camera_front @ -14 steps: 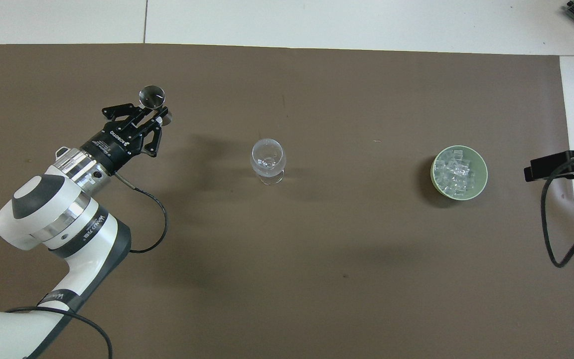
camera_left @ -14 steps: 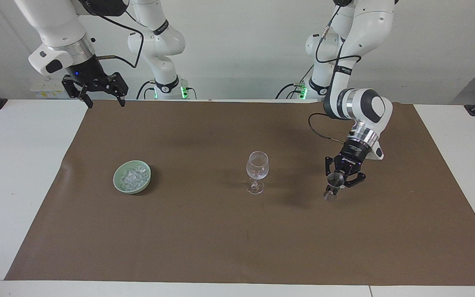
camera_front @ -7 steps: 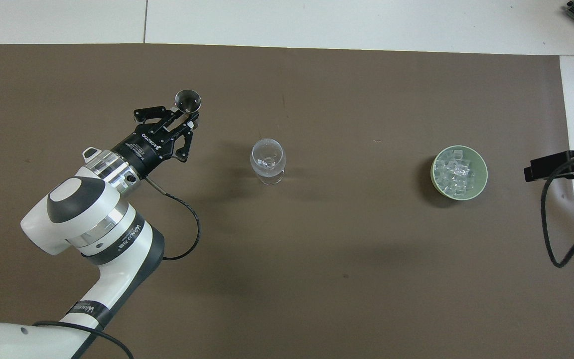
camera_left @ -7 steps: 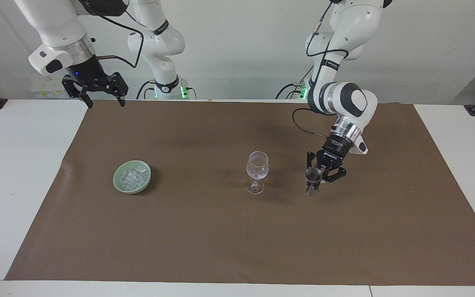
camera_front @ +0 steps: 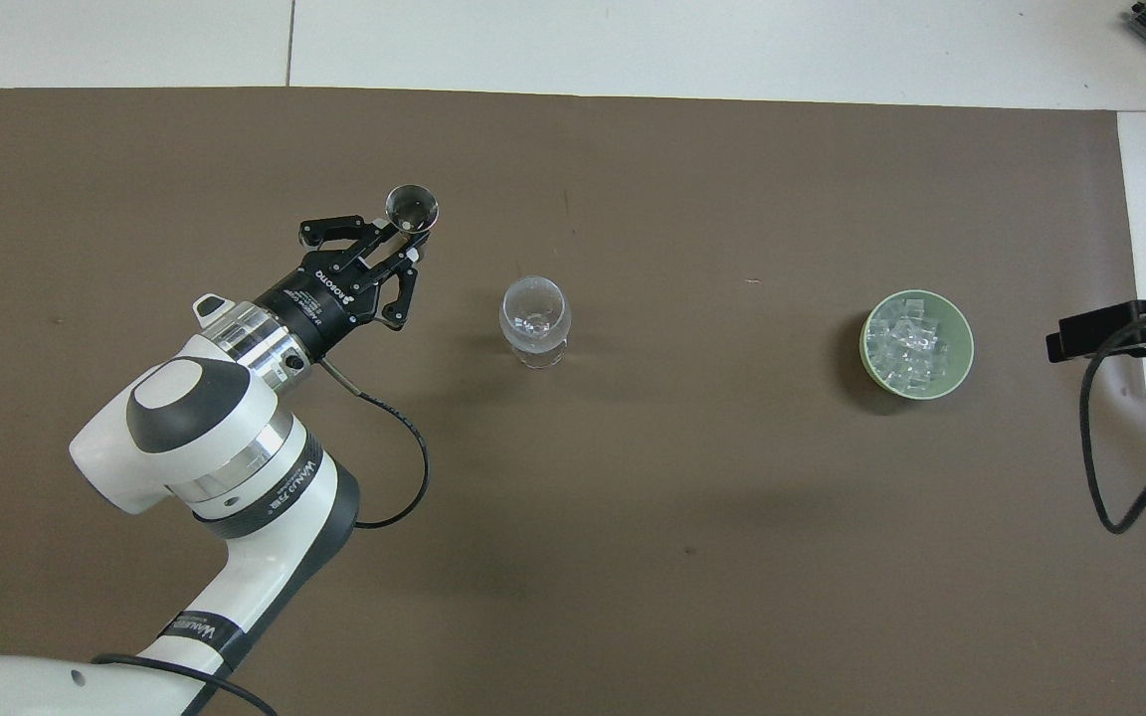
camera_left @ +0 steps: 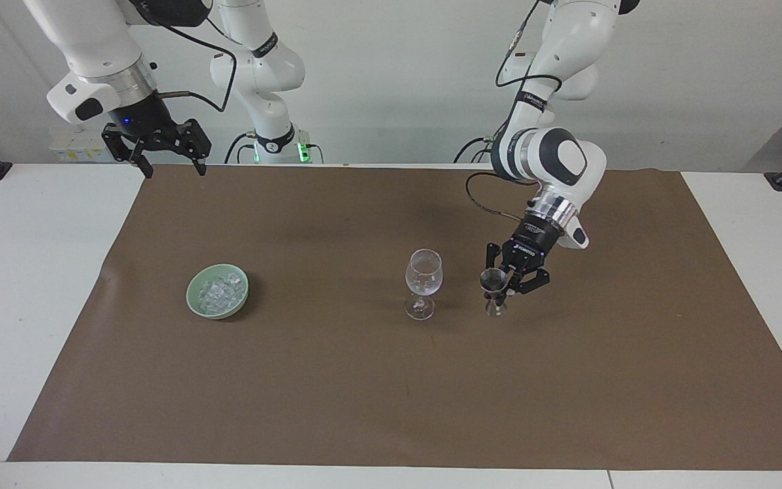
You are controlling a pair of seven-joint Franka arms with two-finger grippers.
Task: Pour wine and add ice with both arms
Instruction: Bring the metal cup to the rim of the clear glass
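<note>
A clear wine glass [camera_left: 423, 275] [camera_front: 534, 313] stands upright mid-mat. My left gripper [camera_left: 501, 291] [camera_front: 402, 241] is shut on a small metal jigger [camera_left: 493, 280] [camera_front: 411, 205], held upright well above the mat beside the glass, toward the left arm's end. Wine is out of view; I cannot tell what the jigger holds. The ice [camera_left: 218, 291] [camera_front: 909, 343] fills a green bowl [camera_left: 193, 292] [camera_front: 967, 348] toward the right arm's end. My right gripper [camera_left: 174, 170] waits open and empty, up over the mat's right edge.
A brown mat [camera_left: 391, 407] [camera_front: 633, 547] covers most of the white table [camera_left: 24, 305]. The right arm's black cable [camera_front: 1095, 477] hangs over the mat's edge beside the bowl.
The left arm has carried the jigger across the mat toward the wine glass, and is still moving. The right arm, glass and bowl have not moved.
</note>
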